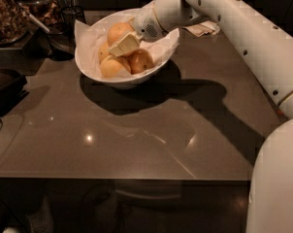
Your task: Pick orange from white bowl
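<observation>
The gripper (120, 46) hangs in the bowl (95, 74) at the table's (137, 130) 11 o'clock, apparently touching the orange (117, 31) just below it; whether it grips cannot be told.

White rounded arm (243, 28), dark screws (244, 52); cream claw (120, 47) over white bowl (129, 79)
</observation>
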{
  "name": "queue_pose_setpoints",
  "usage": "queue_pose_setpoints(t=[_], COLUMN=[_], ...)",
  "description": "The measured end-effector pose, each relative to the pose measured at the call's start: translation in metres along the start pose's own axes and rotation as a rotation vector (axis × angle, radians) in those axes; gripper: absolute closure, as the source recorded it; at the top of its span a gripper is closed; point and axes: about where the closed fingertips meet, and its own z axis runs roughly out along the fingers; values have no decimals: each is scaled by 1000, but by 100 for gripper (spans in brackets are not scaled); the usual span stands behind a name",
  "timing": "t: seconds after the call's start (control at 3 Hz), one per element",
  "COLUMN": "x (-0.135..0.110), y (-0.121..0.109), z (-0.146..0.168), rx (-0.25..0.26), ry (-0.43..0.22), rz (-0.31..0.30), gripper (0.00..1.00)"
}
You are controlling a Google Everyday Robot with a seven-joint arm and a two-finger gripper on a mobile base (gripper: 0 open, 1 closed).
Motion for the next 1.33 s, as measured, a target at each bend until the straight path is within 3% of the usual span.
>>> queue_pose_setpoints(t=[0.33, 0.67, 1.33], x=[-2, -20, -37], y=[0, 4, 26], z=[-1, -24, -73], rx=[0, 35, 45], ry=[0, -91, -319], rz=[0, -9, 0], gripper=[100, 100, 100])
